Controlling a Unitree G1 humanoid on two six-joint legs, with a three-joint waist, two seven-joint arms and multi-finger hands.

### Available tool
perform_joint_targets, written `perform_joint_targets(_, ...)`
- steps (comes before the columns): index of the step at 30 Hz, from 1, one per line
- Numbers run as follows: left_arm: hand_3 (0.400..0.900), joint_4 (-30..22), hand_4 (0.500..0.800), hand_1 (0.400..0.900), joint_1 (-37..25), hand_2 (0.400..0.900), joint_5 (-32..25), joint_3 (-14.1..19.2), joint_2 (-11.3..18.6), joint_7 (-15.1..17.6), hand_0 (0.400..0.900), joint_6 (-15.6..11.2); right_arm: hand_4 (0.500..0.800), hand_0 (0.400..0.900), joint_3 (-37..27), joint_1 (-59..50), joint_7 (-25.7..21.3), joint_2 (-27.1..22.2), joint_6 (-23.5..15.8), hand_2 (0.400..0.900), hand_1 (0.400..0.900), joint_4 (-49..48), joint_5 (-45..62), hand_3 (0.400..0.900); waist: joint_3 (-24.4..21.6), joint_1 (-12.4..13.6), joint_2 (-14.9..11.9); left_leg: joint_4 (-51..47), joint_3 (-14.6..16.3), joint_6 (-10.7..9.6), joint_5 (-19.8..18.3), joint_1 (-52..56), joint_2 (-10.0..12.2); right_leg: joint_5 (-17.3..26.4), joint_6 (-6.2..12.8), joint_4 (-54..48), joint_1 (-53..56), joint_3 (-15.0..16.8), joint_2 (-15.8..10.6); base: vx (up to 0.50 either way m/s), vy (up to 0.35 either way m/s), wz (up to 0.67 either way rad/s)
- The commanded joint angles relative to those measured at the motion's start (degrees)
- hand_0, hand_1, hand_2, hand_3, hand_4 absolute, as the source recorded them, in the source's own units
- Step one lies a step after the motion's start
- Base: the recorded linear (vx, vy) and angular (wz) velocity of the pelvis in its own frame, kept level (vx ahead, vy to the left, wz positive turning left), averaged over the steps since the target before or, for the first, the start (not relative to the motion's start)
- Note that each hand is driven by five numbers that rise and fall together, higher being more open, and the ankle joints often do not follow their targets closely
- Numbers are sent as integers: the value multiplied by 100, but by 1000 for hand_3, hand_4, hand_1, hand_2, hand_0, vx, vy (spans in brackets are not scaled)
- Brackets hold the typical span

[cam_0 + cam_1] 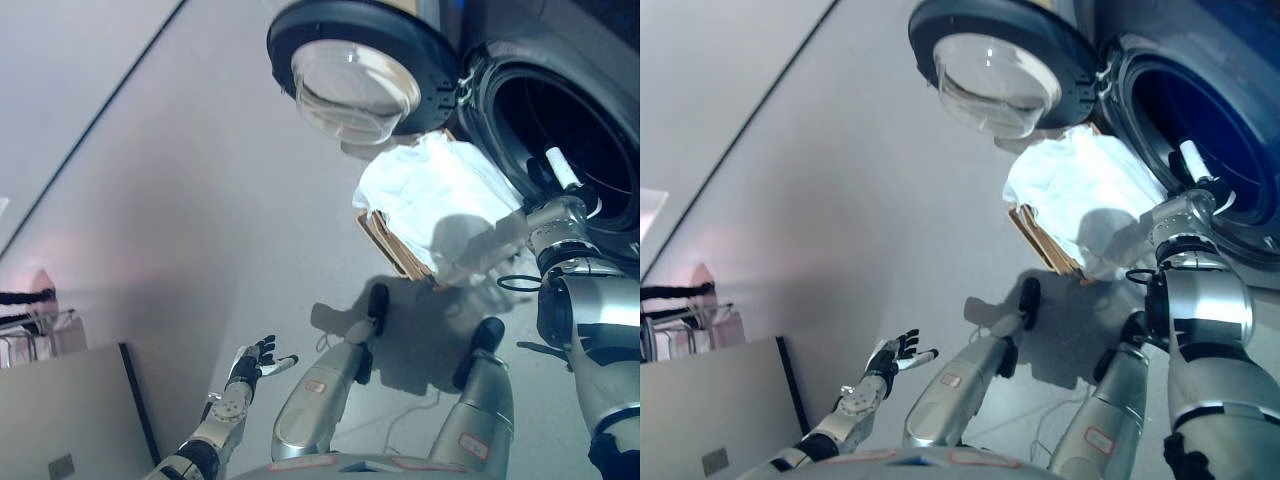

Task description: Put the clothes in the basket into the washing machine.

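The arms are silver-grey with dark joint bands. The left hand is dark with white tips on some fingers. The right hand is dark too, and the finger at its top has a white cover.

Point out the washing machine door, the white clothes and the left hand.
washing machine door (355, 85), left eye view, on its glass bowl.
white clothes (435, 195), left eye view, middle of the pile.
left hand (896, 355), right eye view, palm.

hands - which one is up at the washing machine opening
The right hand, reaching the rim of the washing machine drum opening beside the white clothes. The left hand hangs open over bare floor, far from the machine.
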Motion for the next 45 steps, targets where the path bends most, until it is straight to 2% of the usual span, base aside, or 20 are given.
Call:
perform_joint_targets(1,900,156,800,900,-140,900,-160,193,336,211,900,11,800,900,284,-205,238,-160,-51,900,900,-189,-435,900,265,197,64,142,62,-321,107,-357,-11,92,9,-194,472,14,121,-11,22,-4)
perform_joint_targets(6,900,-14,800,900,-117,900,-67,297,464,179,900,7,800,900,770,200,477,-7,291,900,900,5,-1390,900,276,214,-150,173,85,-267,56,-289,3,137,-7,-238,573,-38,151,-6,10,-7)
perform_joint_targets(10,900,-128,800,900,-130,900,-37,493,525,185,900,-32,800,900,1110,882,463,187,426,900,900,-47,-2432,900,274,108,-366,115,107,-242,51,-104,56,245,-5,-447,820,-59,229,9,-14,-13)
perform_joint_targets(12,900,-91,800,900,-124,900,4,575,565,207,900,-37,800,900,1421,1118,479,266,452,900,900,-145,-2976,900,232,60,-484,59,109,-236,55,21,106,307,-8,-589,976,-70,289,30,-33,-18)
perform_joint_targets(17,900,268,800,900,-91,900,178,848,484,140,900,49,800,900,1585,2352,682,744,516,900,900,-345,-3681,900,38,-187,-848,-94,151,-242,9,506,247,402,-13,-974,1517,-59,470,82,-44,-22)
perform_joint_targets(22,900,749,800,900,-19,900,319,1229,430,32,900,163,800,900,1522,3610,798,1224,570,900,900,-410,-4222,900,-277,-400,-1147,-260,204,-261,-60,1079,406,450,1,-1339,2079,-60,638,108,-66,-18)
perform_joint_targets(23,900,749,800,900,-19,900,319,1227,429,32,900,162,800,900,1521,3612,798,1221,571,900,900,-412,-4222,900,-294,-393,-1138,-265,202,-261,-49,1060,417,480,-1,-1370,2072,-63,653,105,-91,-21)
perform_joint_targets(25,900,1090,800,900,82,900,497,1466,374,-27,900,252,800,900,1568,4344,840,1511,579,900,900,-466,-4623,900,-529,-570,-1355,-431,251,-302,-61,1430,530,452,13,-1564,2413,-77,753,110,-110,-20)
perform_joint_targets(26,900,1090,800,900,81,900,498,1466,372,-27,900,252,800,900,1568,4345,839,1509,580,900,900,-467,-4623,900,-545,-567,-1347,-433,249,-302,-53,1411,538,476,12,-1588,2404,-80,764,107,-121,-17)
perform_joint_targets(27,900,1300,800,900,134,900,582,1632,343,-59,900,333,800,900,1464,4766,904,1645,615,900,900,-452,-4734,900,-720,-656,-1470,-510,261,-322,-62,1602,588,475,20,-1707,2614,-96,834,97,-114,-11)
perform_joint_targets(31,900,1667,800,900,290,900,910,1812,264,-151,900,474,800,900,1435,5532,980,1800,656,900,900,-440,-5185,900,-1061,-848,-1633,-608,331,-358,-115,2011,690,475,31,-1900,3040,-129,950,93,-95,-16)
perform_joint_targets(37,900,2043,800,900,439,900,1333,1858,143,-392,900,641,800,900,1024,6104,1186,1874,716,900,900,-350,-5069,900,-1577,-1044,-1792,-815,503,-416,-165,2585,831,544,76,-2248,3572,-64,1064,69,-58,-19)
perform_joint_targets(45,900,2109,800,900,499,900,1581,1753,73,-516,900,678,800,900,882,6240,1298,1949,727,900,900,-410,-4885,900,-1848,-1165,-1848,-928,653,-383,-230,3006,923,451,67,-2142,3830,57,1113,31,-32,-14)
